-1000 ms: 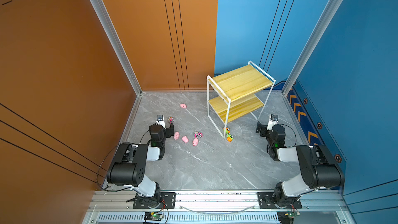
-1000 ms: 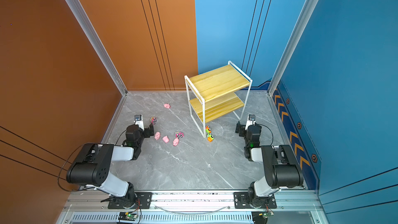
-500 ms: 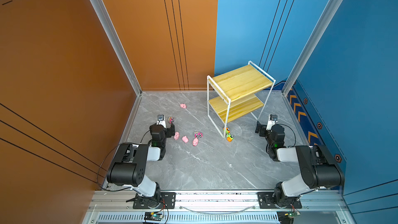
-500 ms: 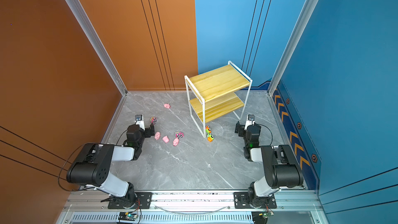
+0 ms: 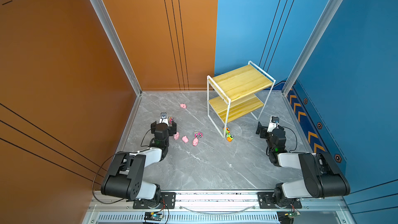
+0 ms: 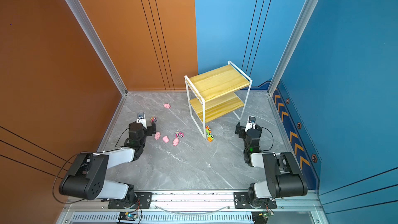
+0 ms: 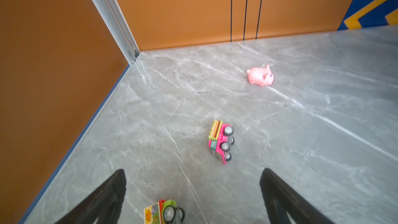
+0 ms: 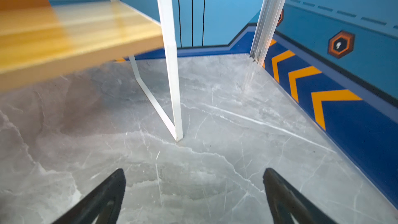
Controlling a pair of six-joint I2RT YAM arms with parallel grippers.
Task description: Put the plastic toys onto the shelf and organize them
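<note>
The shelf stands at the back right, both yellow boards bare. My left gripper is open and low over the floor. A green car lies on the floor below it, and a pink car lies on its side just ahead. One pig stands farther back. Three pigs and another pink car lie mid-floor. Two cars sit by the shelf's front leg. My right gripper is open and holds nothing, close to a shelf leg.
Orange wall runs close on the left arm's outer side. Blue wall with yellow chevrons borders the right arm. The shelf's lower board overhangs the floor ahead of the right gripper. Grey marble floor spreads between the arms.
</note>
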